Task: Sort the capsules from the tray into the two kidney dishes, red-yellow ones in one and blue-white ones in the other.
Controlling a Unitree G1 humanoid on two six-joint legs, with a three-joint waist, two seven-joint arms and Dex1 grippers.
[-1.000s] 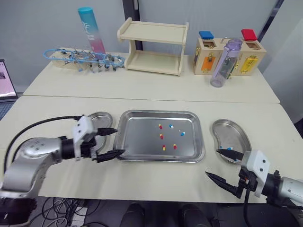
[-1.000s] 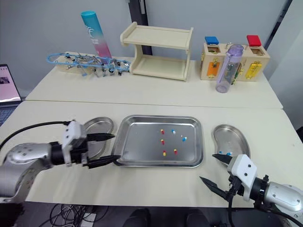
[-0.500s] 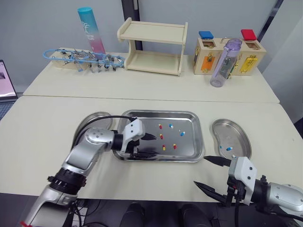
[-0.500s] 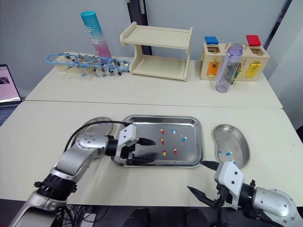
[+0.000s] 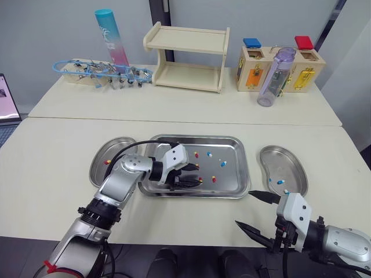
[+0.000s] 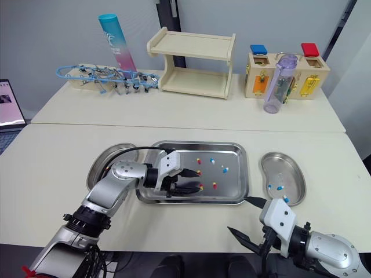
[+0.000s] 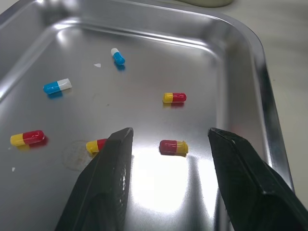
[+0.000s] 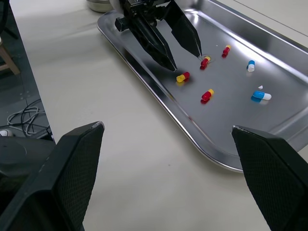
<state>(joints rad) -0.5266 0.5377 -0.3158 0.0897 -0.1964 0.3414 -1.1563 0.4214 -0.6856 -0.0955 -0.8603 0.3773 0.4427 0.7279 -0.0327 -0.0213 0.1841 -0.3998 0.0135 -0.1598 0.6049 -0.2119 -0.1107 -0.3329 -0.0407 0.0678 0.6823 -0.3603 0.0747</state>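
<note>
My left gripper (image 7: 169, 137) sits open inside the tray (image 5: 197, 137), a red-yellow capsule (image 7: 173, 146) lying just between its fingertips; my right gripper (image 5: 243, 207), also open, hangs near the tray's corner.

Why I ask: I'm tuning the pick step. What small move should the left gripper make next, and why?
Probably ease the left gripper down and slightly forward, then close on the red-yellow capsule. Its fingers are open over the tray, and that capsule lies just ahead of the gap between them.
</note>
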